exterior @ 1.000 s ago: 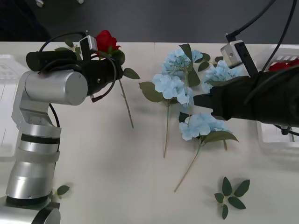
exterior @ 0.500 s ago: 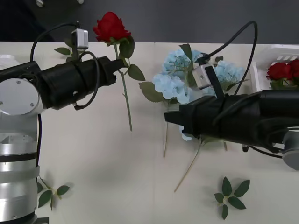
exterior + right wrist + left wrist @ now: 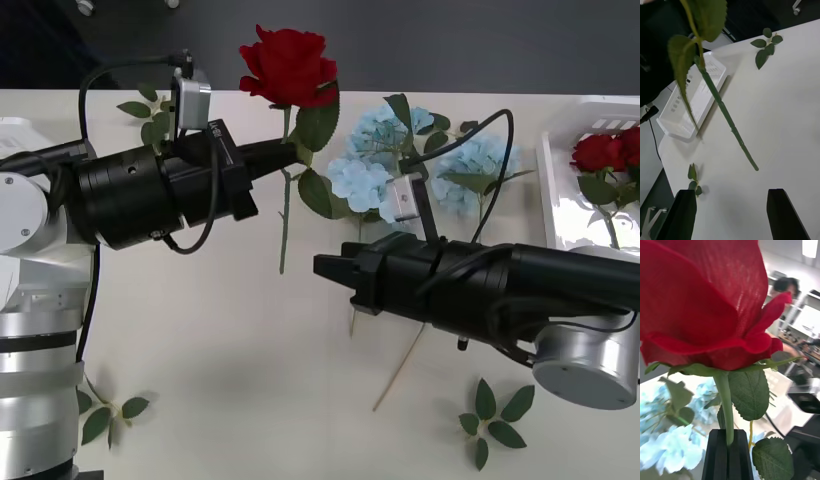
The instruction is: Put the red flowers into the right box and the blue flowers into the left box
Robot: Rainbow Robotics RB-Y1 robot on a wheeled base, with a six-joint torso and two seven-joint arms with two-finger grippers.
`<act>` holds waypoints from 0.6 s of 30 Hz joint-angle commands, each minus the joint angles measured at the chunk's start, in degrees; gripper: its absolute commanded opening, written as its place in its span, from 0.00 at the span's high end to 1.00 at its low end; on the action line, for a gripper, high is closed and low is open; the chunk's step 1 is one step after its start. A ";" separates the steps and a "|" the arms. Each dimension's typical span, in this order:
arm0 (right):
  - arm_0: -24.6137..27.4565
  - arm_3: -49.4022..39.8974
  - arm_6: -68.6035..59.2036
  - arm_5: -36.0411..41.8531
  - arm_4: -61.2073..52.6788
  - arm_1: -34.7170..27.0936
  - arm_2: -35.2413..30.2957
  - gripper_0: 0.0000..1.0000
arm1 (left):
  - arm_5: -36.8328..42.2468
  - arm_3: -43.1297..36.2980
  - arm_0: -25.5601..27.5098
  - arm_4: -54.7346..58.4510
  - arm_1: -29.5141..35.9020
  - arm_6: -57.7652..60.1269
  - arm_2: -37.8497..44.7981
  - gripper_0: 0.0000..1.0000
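A white table is seen carrying blue flowers bunched near the far middle, a white box at the right edge, another box at the left edge, and loose leaf sprigs scattered around.

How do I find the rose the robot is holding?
Look above the table, left of the blue flowers. The left gripper pinches one rose by its stem. It alone is lifted; the other roses lie in the right box.
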 commanded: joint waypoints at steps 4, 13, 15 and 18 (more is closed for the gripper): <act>-0.42 2.50 -0.21 -8.86 1.77 0.30 5.01 0.45 | 9.69 -2.07 2.09 6.77 -5.12 -7.70 4.58 0.99; -1.56 6.89 2.07 -18.35 3.88 1.71 10.11 0.45 | 17.60 -2.07 2.18 13.89 -5.65 -8.32 6.60 0.99; -2.00 6.89 2.33 -18.26 4.05 2.15 10.20 0.45 | 19.27 -2.07 2.18 14.94 -5.74 -8.32 7.22 0.99; -3.32 6.89 2.86 -18.26 4.40 2.85 11.08 0.45 | 20.24 -1.54 2.27 16.96 -5.65 -8.32 7.66 0.99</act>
